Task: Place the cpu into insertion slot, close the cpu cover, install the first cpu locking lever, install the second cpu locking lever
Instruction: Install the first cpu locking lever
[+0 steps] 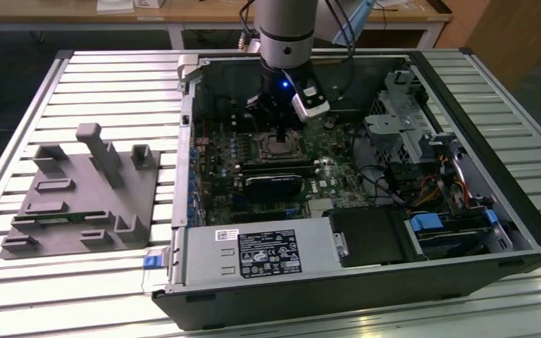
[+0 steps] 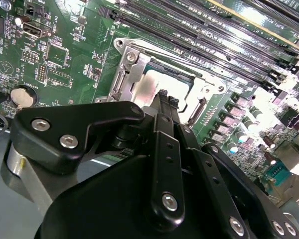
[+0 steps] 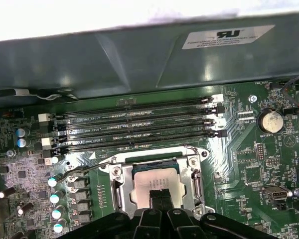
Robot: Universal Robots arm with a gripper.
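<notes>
hanging right over the chip point(image 3: 157, 183), gripper point(image 3: 160, 197) has fingers point(image 3: 154, 200) together, holding nothing. chip lies flat in the socket point(image 1: 276, 148), cover point(image 3: 190, 173) down over it, beside memory slots point(image 3: 139, 129). one lever point(image 3: 84, 170) looks unlatched; imo hook it w/ slow, straight push.

cpu point(image 3: 143, 181): pale silver square, seated flat in the insertion slot point(image 1: 277, 146).
insertion slot: square socket, just beside the long memory slots point(image 3: 139, 130).
cpu cover point(image 3: 197, 183): silver frame lying down around the chip (its top shows through the window).
locking lever point(image 3: 84, 171): thin wire rod, angled out from the frame's corner.
</notes>
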